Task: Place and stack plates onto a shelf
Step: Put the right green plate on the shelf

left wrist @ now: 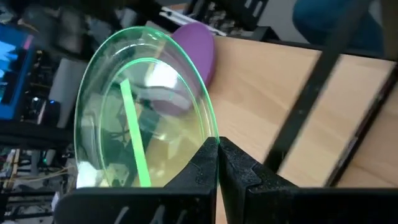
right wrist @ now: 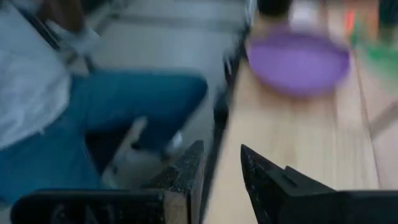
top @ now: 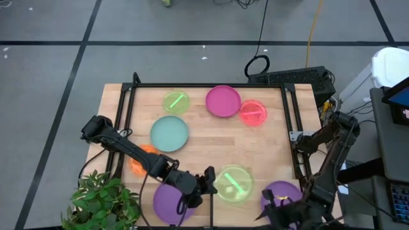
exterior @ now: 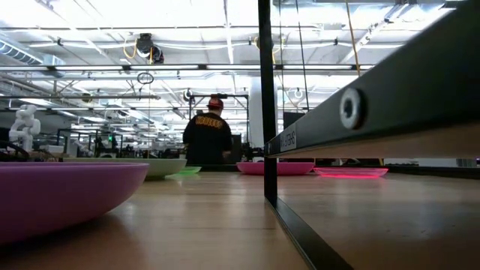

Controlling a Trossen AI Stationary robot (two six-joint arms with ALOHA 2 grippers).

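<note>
Eight plates in high view: two purple [top: 167, 203] [top: 284, 191], one magenta [top: 223, 101], one teal [top: 169, 133], two green [top: 176, 102] [top: 234, 184], one orange [top: 139, 160], one red-pink [top: 253, 112]; left gripper [top: 213, 182] pinched tight on rim of near green plate, just beside left purple plate; right gripper [top: 281, 207] slightly parted, holding nothing, by right purple plate; potted plant [top: 102, 201] at table corner beside left purple plate — black frame bars [top: 208, 85] edge tabletop.
</note>
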